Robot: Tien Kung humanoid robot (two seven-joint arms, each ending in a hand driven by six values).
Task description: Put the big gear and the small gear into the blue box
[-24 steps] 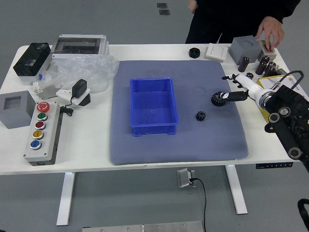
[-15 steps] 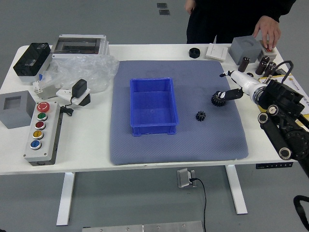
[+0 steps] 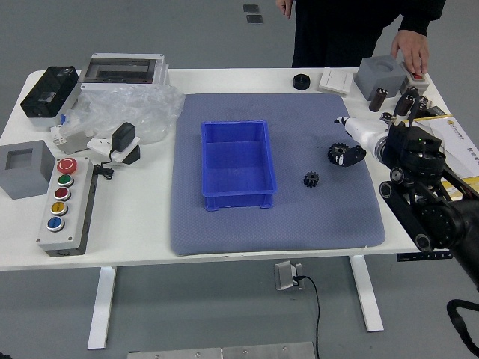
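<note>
Evidently, the robot's right hand was reaching in from the tabletop's right edge, its fingers spread and grasping nothing, with the black tip of the thumb over the right side of the big gear. I could not tell whether the two touched. That gear lay on the blue-grey mat, towards the tabletop's right edge. The small gear lay on the same mat, closer to the near edge, between the big gear and the blue box. Both gears were outside the box, which stood on the mat around the middle of the tabletop. Beyond the far edge stood a person in black, one hand on a small box with a red button at the far right corner. Near the left edge, a button panel sat towards the near corner, and a clear plastic bag lay farther back.
</note>
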